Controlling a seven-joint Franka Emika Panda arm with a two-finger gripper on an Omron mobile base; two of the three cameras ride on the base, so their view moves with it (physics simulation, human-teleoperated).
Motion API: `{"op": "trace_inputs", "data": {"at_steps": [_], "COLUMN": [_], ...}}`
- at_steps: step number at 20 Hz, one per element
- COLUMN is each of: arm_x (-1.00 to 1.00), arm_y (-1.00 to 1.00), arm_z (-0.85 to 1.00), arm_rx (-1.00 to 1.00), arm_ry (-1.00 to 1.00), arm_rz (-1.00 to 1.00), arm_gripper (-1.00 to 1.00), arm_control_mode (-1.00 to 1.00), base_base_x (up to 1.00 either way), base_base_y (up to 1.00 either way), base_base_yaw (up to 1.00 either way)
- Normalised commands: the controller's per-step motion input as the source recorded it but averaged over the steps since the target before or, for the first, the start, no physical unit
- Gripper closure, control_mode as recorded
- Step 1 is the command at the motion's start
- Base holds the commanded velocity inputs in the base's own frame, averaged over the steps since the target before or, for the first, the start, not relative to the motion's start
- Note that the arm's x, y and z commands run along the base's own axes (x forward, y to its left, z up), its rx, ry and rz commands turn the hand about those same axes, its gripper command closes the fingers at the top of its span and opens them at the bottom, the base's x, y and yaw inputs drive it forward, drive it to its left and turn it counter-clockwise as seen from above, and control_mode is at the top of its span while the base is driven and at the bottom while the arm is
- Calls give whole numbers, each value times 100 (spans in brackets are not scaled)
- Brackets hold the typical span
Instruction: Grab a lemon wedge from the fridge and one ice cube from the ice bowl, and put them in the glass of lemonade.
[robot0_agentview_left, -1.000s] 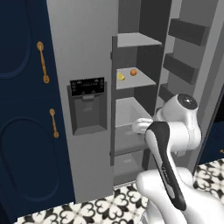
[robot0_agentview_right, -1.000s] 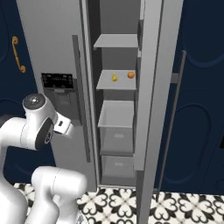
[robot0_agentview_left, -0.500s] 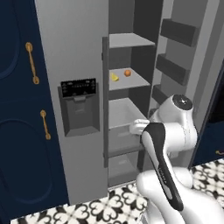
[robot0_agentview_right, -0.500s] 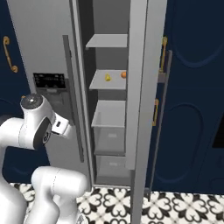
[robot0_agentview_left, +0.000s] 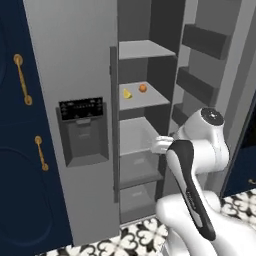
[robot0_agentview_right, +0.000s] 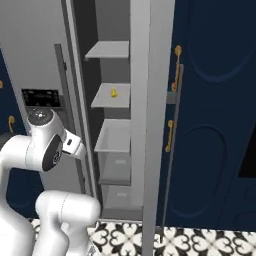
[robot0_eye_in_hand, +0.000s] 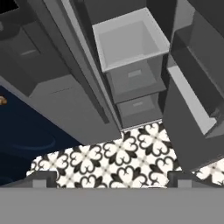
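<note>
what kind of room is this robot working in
Most likely a kitchen: a tall grey fridge stands open with a lemon wedge on its shelf, flanked by navy cabinets with brass handles, above a patterned tile floor.

Fridge (robot0_agentview_left: 75, 75): grey steel, right door swung open. Lemon wedge (robot0_agentview_left: 127, 94): tiny, yellow, on middle shelf, near its left edge.

Fridge (robot0_agentview_right: 35, 60) open, right door (robot0_agentview_right: 150, 125) swung out edge-on.
Lemon wedge (robot0_agentview_right: 113, 92) sits on the second shelf (robot0_agentview_right: 112, 97), above and to the right of the arm's hand end (robot0_agentview_right: 72, 146); finger tips not discernible. Clear drawers (robot0_agentview_right: 116, 150) lie just right of that hand. Navy cabinets (robot0_agentview_right: 215, 115) with brass handles (robot0_agentview_right: 177, 67) stand far right.
</note>
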Motion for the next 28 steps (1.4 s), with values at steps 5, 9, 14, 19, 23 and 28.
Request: {"op": "trace_inputs", "data": {"at_steps": [5, 9, 14, 19, 23, 28], "arm_x": [0, 0, 0, 0, 0, 0], "arm_y": [0, 0, 0, 0, 0, 0], "arm_z": [0, 0, 0, 0, 0, 0], "arm_rx": [0, 0, 0, 0, 0, 0], "arm_ry": [0, 0, 0, 0, 0, 0], "arm_rz": [0, 0, 0, 0, 0, 0], "arm_gripper": [-100, -100, -100, -100, -100, -100], "arm_control_mode": [100, 100, 100, 100, 100, 100], "base_base_x": [33, 24, 21, 31, 43, 40], "base_base_y": [88, 1, -32, -36, -29, -41], "base_base_yaw": [-4, -12, -5, -2, 0, 0]}}
